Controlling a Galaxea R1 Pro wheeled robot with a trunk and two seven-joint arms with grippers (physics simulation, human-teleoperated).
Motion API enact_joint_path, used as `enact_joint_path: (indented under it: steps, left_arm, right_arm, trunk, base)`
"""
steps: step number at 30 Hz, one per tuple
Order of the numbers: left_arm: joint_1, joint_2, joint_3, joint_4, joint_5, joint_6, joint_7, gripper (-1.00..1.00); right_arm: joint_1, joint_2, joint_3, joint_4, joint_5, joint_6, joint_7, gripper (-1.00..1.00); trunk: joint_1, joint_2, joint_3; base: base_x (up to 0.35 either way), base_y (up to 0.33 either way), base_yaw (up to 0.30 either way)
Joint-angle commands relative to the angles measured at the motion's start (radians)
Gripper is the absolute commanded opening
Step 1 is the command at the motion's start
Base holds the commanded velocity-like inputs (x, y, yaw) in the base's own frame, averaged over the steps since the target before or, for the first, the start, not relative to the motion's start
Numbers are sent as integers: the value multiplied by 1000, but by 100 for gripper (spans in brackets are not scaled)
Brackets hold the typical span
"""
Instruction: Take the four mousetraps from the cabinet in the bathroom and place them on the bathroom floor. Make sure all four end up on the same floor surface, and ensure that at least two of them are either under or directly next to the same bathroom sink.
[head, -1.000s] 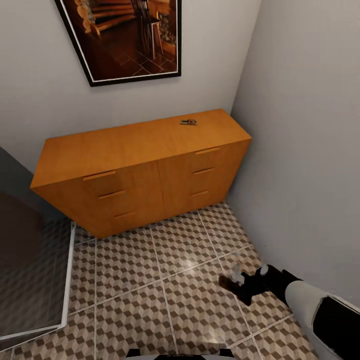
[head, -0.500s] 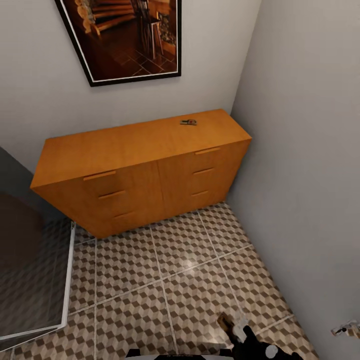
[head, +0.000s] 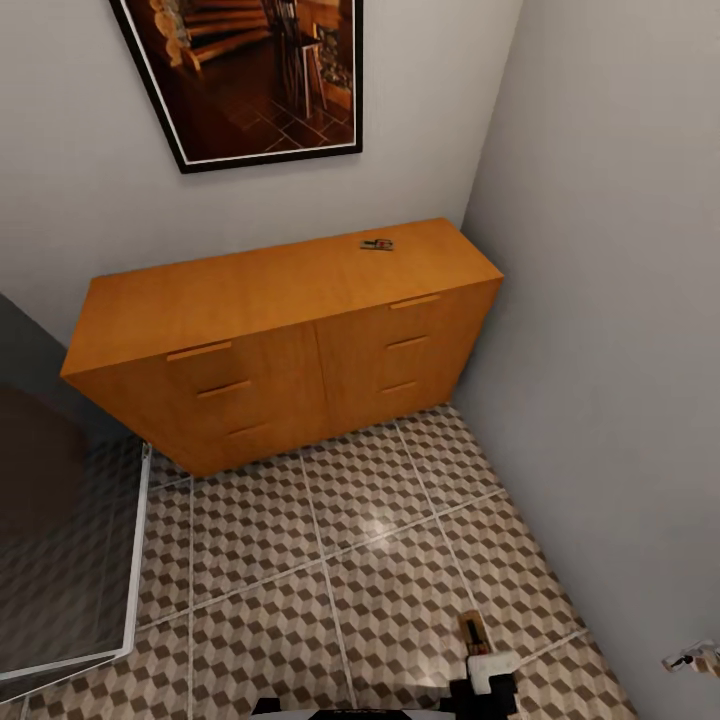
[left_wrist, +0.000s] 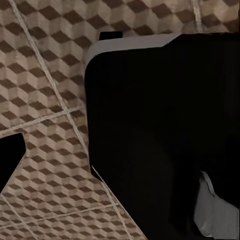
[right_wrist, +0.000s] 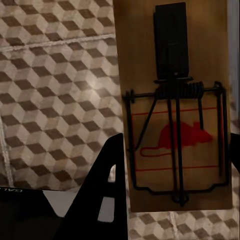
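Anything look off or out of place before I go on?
One oddity: a small object seems stuck to the right wall above the floor. Otherwise, one mousetrap lies flat on the cabinet; another is at the right gripper.

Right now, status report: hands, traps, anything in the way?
Right hand low over bathroom floor, gripping a mousetrap. Left hand empty. Another mousetrap on cabinet top. No obstruction seen.

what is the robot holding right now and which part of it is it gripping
The right gripper holds a mousetrap above the bathroom floor. One dark finger presses its long side edge; the opposite contact cannot be seen. The left gripper is empty.
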Motion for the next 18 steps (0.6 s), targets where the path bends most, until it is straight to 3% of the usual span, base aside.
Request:
enact_joint_path:
  steps: [1, 9, 18]
  left_arm:
    - [0, 1, 7, -36, 11, -4, 6, 100]
    - [0, 4, 30, -142, 12, -16, 27, 100]
    - [-1, 16, 33, -159, 10, -83, 68, 100]
  right_arm:
    - [0, 7, 8, -1, -6, -2, -22, -100]
    - [1, 23, 8, -1, -7, -2, -46, -100]
    - [1, 22, 8, 1, -7, 0, -46, -100]
  trunk:
    - [0, -1, -1]
    - [0, -1, -1]
    - [0, -1, -1]
  base:
    - [0, 0, 0]
    - [0, 0, 0]
    - [0, 0, 0]
